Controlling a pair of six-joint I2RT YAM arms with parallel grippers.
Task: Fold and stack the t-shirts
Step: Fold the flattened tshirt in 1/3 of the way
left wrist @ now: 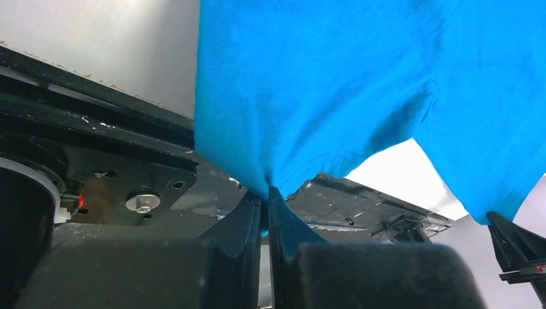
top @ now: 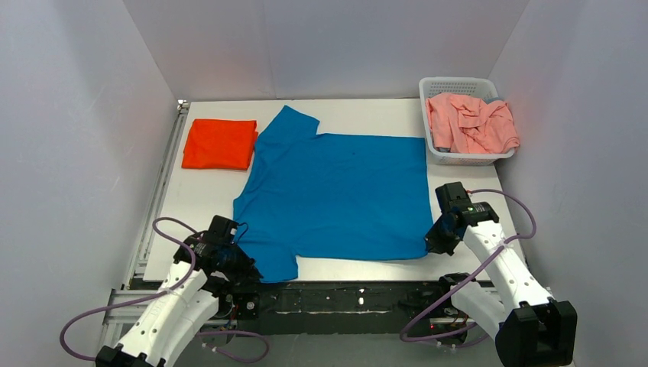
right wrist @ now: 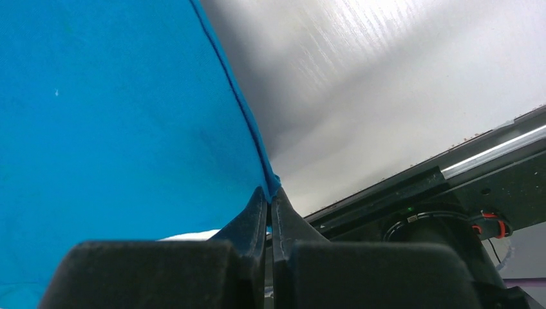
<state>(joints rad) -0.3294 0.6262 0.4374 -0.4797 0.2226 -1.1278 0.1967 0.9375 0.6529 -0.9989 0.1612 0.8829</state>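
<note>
A blue t-shirt (top: 336, 195) lies spread flat on the white table (top: 367, 113), collar to the left. My left gripper (top: 252, 269) is shut on its near sleeve at the front left; the pinched cloth (left wrist: 283, 122) shows in the left wrist view above the closed gripper (left wrist: 265, 196). My right gripper (top: 429, 243) is shut on the shirt's near right hem corner; the cloth (right wrist: 129, 122) shows in the right wrist view at the gripper (right wrist: 268, 193). A folded orange t-shirt (top: 220, 143) lies at the back left. Pink t-shirts (top: 470, 122) fill a basket.
A white plastic basket (top: 425, 88) stands at the back right corner. A metal rail (top: 159, 183) runs along the table's left edge. The black base plate (top: 351, 298) lies along the near edge between the arms. Grey walls close in the sides and back.
</note>
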